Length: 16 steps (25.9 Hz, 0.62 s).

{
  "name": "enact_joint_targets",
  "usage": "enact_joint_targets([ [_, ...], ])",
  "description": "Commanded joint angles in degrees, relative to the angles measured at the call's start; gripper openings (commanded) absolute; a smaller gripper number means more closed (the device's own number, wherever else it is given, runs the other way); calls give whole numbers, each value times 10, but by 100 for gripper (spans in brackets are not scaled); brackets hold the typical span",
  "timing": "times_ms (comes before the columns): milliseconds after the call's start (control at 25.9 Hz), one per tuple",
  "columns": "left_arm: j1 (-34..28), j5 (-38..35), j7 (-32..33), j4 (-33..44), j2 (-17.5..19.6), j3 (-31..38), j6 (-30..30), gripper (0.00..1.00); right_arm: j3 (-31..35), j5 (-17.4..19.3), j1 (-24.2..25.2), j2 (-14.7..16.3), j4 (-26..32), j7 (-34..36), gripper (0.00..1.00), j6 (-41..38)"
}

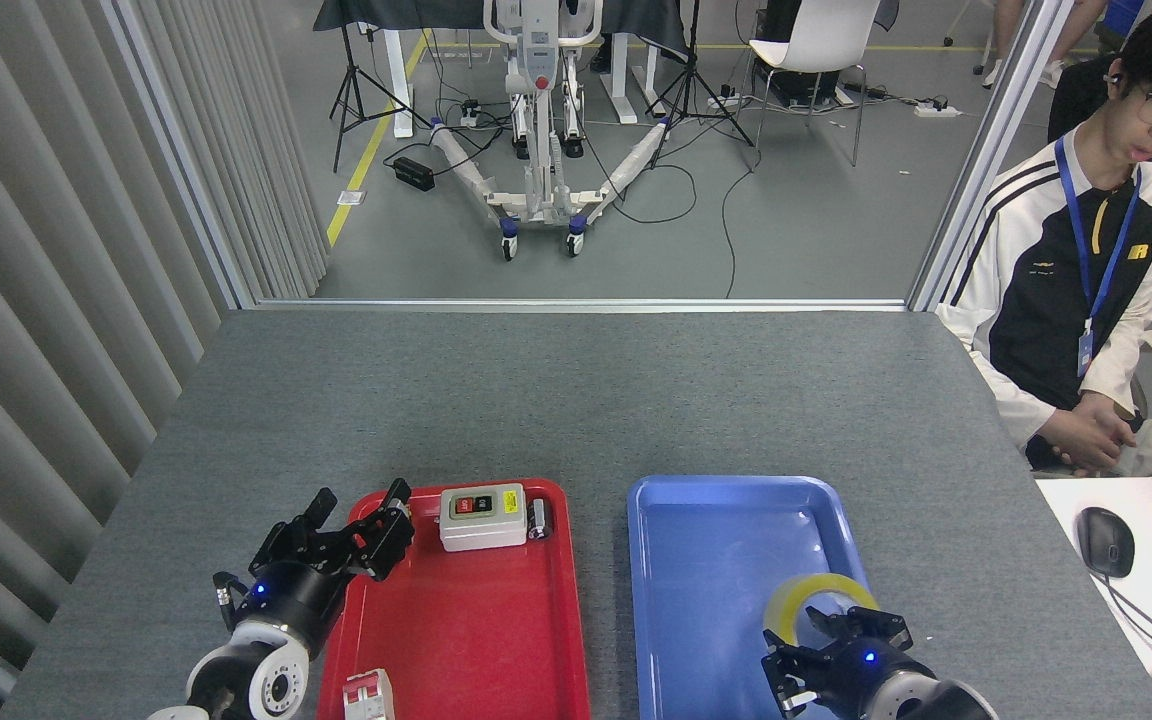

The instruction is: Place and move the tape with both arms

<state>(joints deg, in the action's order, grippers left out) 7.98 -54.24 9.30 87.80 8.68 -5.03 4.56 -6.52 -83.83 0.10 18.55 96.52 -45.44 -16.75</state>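
Note:
The tape (pixel 786 597), a translucent yellow roll, lies low at the near right of the blue tray (pixel 716 560). My right gripper (pixel 841 640) comes in from below, its black fingers (pixel 829 622) reaching into the ring and around its near rim, no longer closed on the roll. A blue light glows on its body. My left gripper (pixel 351 520) hovers over the left edge of the red tray (pixel 496 640), fingers spread and holding nothing.
On the red tray sit a grey switch box (pixel 481 516), a small cylinder (pixel 537 517) and a white-and-red breaker (pixel 368 695). A seated person (pixel 1076 300) is at the table's right edge, beside a mouse (pixel 1104 540) on a white desk.

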Motion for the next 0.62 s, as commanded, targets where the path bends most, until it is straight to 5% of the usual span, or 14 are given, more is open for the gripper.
enact_joint_targets([
  [0, -10, -9, -20, 34, 2, 1, 5, 100, 5, 1, -1, -1, 0, 4, 100, 2],
  [116, -14, -43, -84, 30, 9, 0, 5, 100, 14, 2, -1, 0, 1, 14, 100, 22],
  [270, -31, -158, -104, 17, 5, -4, 2, 100, 21, 2, 2, -2, 1, 112, 100, 97],
  [386, -41, -257, -108, 20, -1, -18, 1, 100, 23, 2, 3, -30, 0, 224, 100, 165],
  [579, -46, -265, -111, 31, -14, 6, 0, 100, 43, 1, 32, -66, -27, 455, 100, 189],
])
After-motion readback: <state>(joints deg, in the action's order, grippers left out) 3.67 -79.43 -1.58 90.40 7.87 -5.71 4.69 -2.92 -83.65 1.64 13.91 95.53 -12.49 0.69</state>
